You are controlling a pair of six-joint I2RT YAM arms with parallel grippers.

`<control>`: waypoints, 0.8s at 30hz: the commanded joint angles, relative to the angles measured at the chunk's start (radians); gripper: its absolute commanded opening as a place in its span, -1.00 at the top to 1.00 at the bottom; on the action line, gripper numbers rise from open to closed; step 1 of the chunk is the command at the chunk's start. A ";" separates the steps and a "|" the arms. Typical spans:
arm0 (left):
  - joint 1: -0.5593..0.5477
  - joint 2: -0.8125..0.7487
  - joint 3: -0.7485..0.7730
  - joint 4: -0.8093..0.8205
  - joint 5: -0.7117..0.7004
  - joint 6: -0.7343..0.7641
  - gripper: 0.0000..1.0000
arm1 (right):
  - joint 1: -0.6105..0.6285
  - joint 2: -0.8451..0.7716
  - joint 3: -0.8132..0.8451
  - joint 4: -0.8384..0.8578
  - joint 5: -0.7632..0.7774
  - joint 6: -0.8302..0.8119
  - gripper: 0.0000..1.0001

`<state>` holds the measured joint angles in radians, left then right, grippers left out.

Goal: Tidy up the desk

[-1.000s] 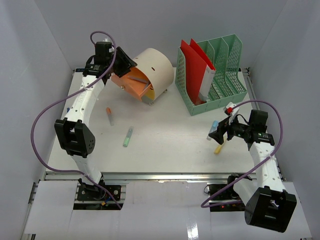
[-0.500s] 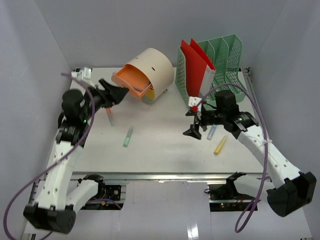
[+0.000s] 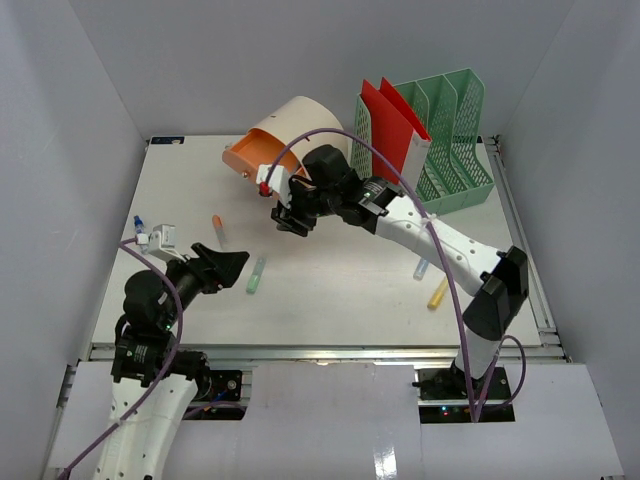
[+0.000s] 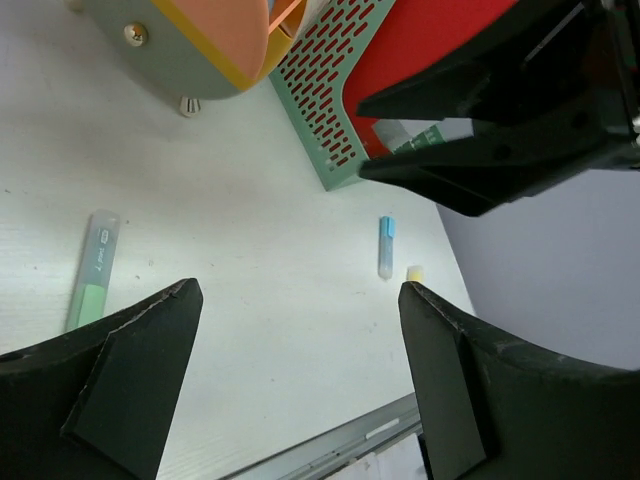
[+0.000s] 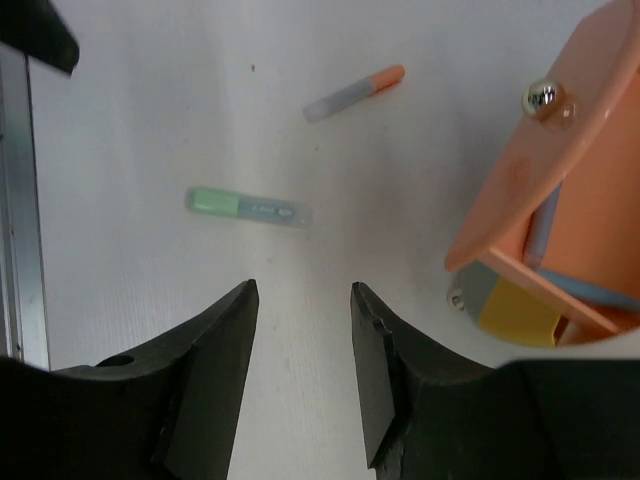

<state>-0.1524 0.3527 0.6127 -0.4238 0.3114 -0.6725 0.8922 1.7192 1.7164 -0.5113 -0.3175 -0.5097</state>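
Left gripper: jaws wide apart, empty, over the large flat white desk | right gripper: jaws partly apart, empty, near the orange plastic drawer

Rack on desk (right of drawer)

The desk shows a matt white top with a faint grain, edged at the near side by a brushed aluminium rail, while the green file rack at the far right is perforated plastic with a dull sheen, holding a smooth red folder. The rounded organiser has a matt beige shell, its orange drawer is smooth plastic, and the knob is polished, mirror-bright metal. The green highlighter has a frosted plastic barrel, and both the left gripper and right gripper wear matt black plastic.
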 commanded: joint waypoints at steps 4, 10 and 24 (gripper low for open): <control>0.005 -0.160 0.015 -0.190 -0.079 -0.080 -0.86 | 0.147 0.264 0.344 0.029 0.193 0.118 0.04; 0.005 -0.177 0.099 -0.324 -0.119 -0.043 -0.89 | 0.160 0.443 0.503 0.140 0.349 0.120 0.09; 0.005 -0.286 0.059 -0.410 -0.160 -0.113 -0.94 | 0.071 0.569 0.453 0.403 0.610 0.033 0.15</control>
<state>-0.1524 0.0691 0.6934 -0.8048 0.1661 -0.7594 0.9961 2.3249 2.1776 -0.2483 0.1898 -0.4608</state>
